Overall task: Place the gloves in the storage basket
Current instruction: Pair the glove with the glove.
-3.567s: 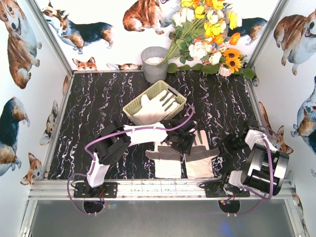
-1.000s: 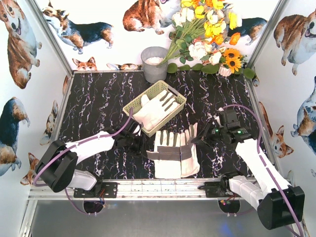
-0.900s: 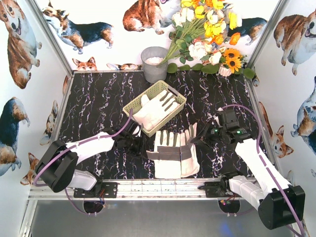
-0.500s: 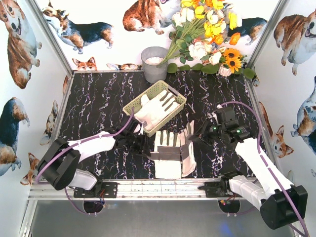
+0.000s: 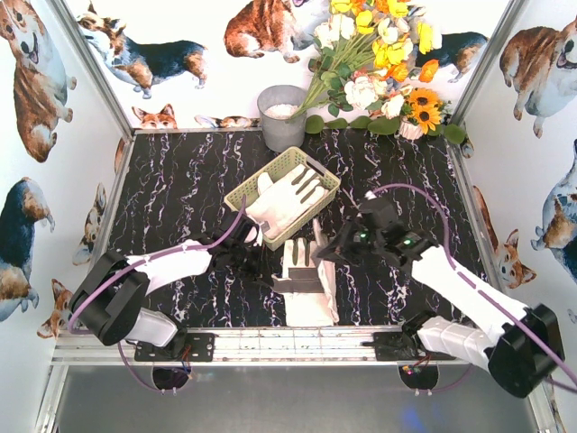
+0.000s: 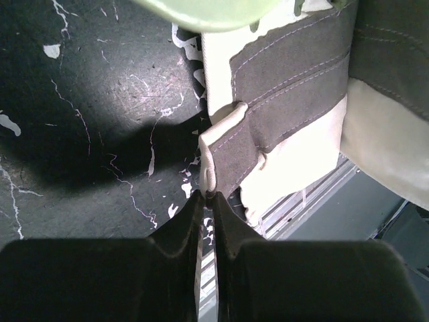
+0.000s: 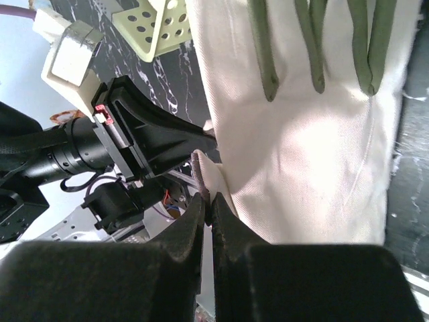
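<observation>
The pale yellow-green storage basket (image 5: 322,178) stands at mid-table with one cream glove (image 5: 287,197) lying in it. Two more gloves (image 5: 306,298), cream with grey bands, lie just in front of it. My left gripper (image 5: 268,273) is shut on the left edge of the grey band (image 6: 288,100), pinched at its fingertips (image 6: 208,196). My right gripper (image 5: 326,255) is shut on the edge of the right glove (image 7: 301,134), which is lifted and folded over leftward. The basket's corner (image 7: 151,23) and my left gripper (image 7: 147,144) show in the right wrist view.
A grey metal bucket (image 5: 282,115) stands behind the basket, with a bunch of flowers (image 5: 379,63) at the back right. The aluminium rail (image 5: 297,343) runs along the near edge. White walls enclose the black marbled table (image 5: 171,189).
My right gripper has moved left, pulling the right glove up and over onto the left one. My left gripper has closed on the glove's left edge.
</observation>
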Motion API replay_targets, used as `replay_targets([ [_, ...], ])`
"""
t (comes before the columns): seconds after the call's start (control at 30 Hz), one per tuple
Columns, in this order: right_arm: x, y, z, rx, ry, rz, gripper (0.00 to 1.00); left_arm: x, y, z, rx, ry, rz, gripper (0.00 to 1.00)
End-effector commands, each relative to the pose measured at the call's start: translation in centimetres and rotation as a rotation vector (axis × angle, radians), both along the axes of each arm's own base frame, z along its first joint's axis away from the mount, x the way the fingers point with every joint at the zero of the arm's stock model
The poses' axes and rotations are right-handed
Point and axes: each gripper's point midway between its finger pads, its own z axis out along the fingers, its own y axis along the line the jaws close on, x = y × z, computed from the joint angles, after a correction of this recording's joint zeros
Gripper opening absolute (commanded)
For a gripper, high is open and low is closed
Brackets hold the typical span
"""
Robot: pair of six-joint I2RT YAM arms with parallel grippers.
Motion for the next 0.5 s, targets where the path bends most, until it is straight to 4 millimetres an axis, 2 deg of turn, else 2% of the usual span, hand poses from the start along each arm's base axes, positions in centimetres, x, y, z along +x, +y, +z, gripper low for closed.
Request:
replay_targets([
  [0.0,2.0,2.8,0.9,0.070,-0.062,-0.049,0.00,0.4,0.1,0.4,-0.017,-0.023,0.017,0.00],
  [0.23,2.3,6.1,-1.9,0.044,-0.030,-0.012,0.00,0.5,0.0,0.3,-0.021,-0.024,0.026,0.00],
  [0.47,2.8,8.1,-3.1,0.033,-0.034,-0.013,0.00,0.5,0.1,0.3,-0.019,-0.022,0.031,0.00],
])
